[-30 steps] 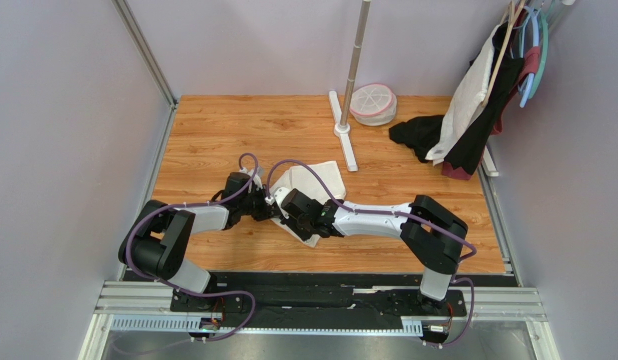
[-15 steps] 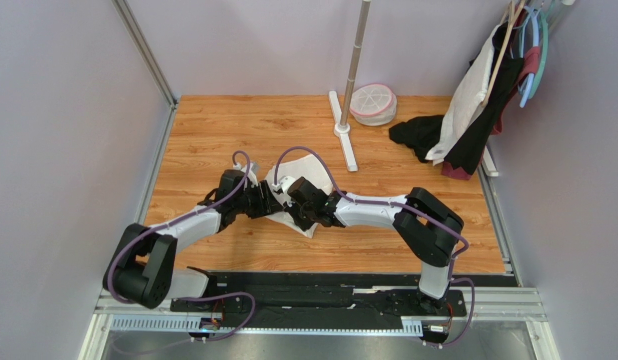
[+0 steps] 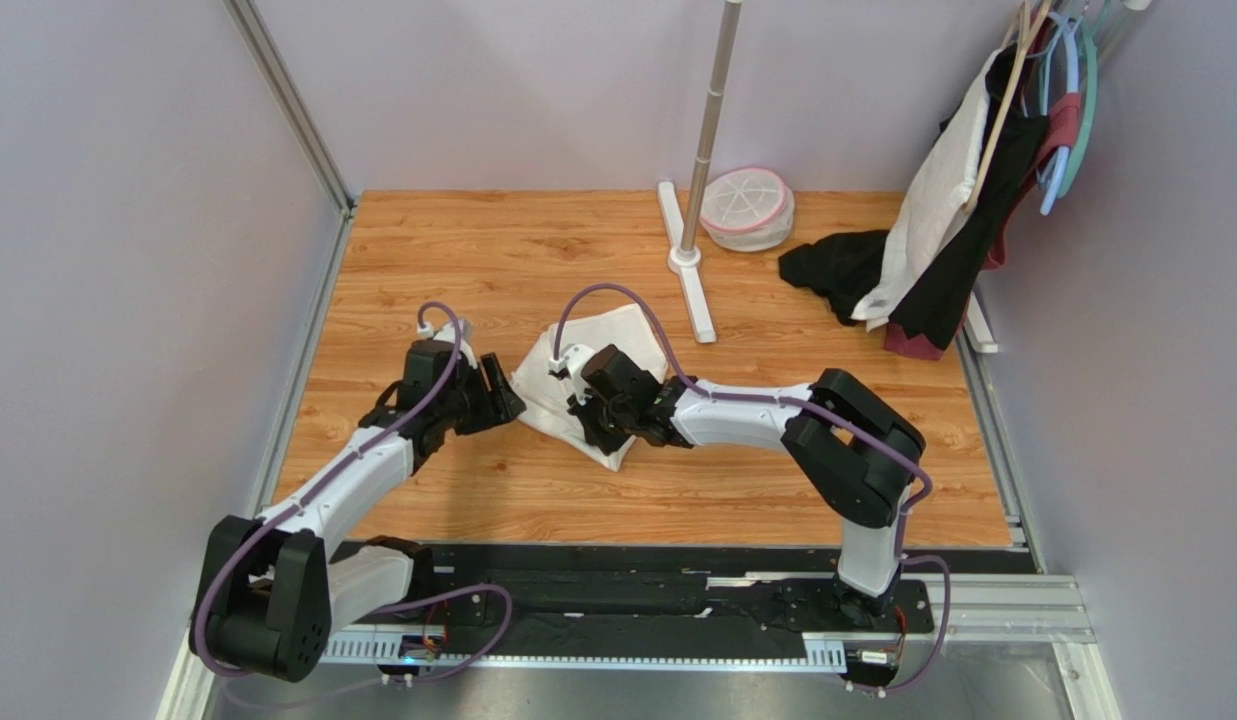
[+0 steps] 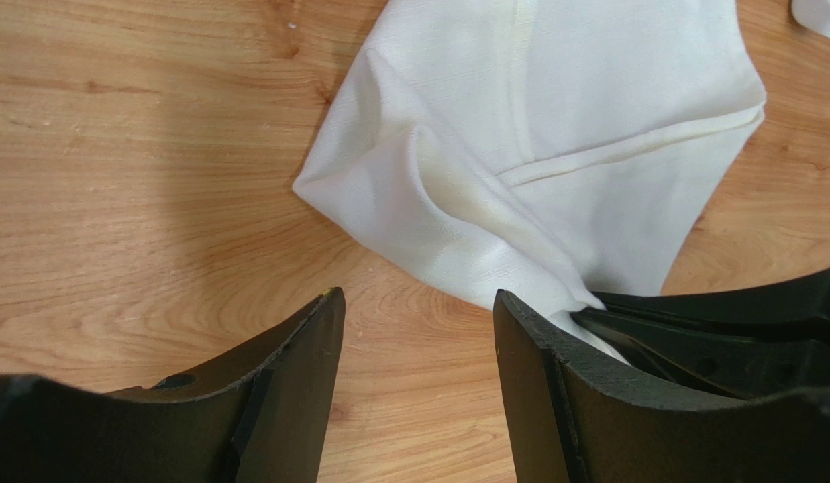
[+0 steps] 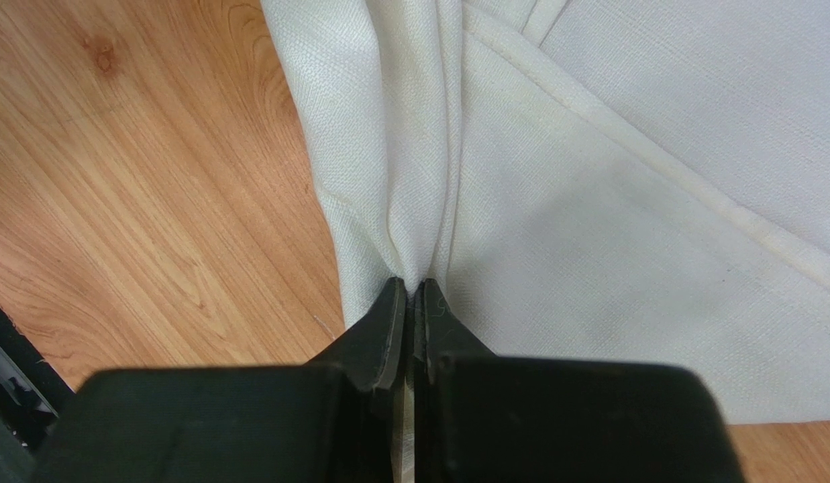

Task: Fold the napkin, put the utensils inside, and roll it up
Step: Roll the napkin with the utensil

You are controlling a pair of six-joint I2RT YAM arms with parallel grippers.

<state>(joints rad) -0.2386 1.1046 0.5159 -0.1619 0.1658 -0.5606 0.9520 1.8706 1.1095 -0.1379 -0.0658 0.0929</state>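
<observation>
On the wooden table (image 3: 429, 270) the right pincer (image 5: 411, 294) is clamping a ridge of the half-folded napkin (image 5: 610, 201), while the left pincer (image 4: 417, 307) is hovering, spread apart, before the corner it probably must grasp next.

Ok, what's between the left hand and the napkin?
Only bare wooden table, seen in the left wrist view; the open left hand faces the napkin.

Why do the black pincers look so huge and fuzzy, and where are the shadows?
Left wrist view: the left pincer sits by the lens, so it looms large; a soft shadow darkens the table beside the napkin. Right wrist view: the right pincer blurs at its base, the cloth weave is sharp.
</observation>
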